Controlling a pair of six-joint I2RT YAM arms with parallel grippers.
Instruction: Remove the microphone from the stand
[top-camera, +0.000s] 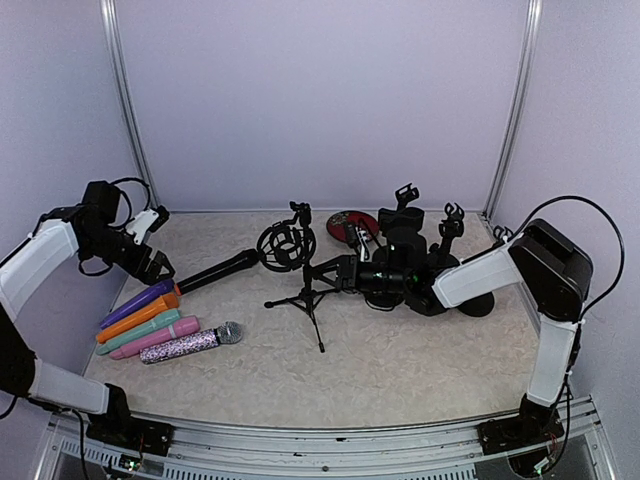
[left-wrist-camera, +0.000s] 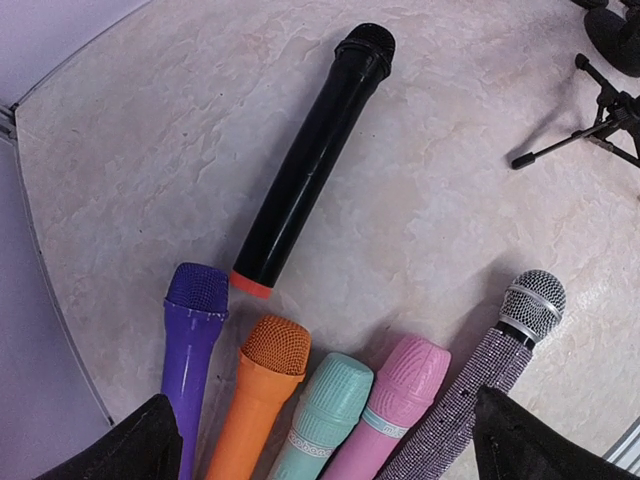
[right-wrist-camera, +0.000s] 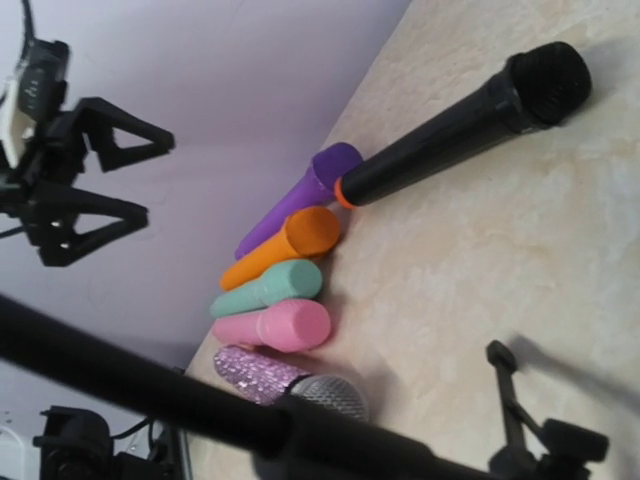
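Black microphone (top-camera: 218, 271) lies flat left of centre, apart from the tripod stand (top-camera: 308, 290).
Rigid, smooth barrel, probably light, apt to roll (grip it mid-barrel). Six in all: this one plus five coloured microphones (top-camera: 145, 330). Left gripper (left-wrist-camera: 325, 445) spread wide, empty; right gripper (top-camera: 352, 272) by the stand's top, mostly closed.

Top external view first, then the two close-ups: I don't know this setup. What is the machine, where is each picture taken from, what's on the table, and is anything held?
Two robot arms stand at a table's near edge. The wide picture comes from above and behind them; the other two come from cameras on their wrists. The left gripper hangs open and empty over five coloured microphones in a row beside a black microphone. The right gripper is at a small tripod stand; a grip isn't clear.
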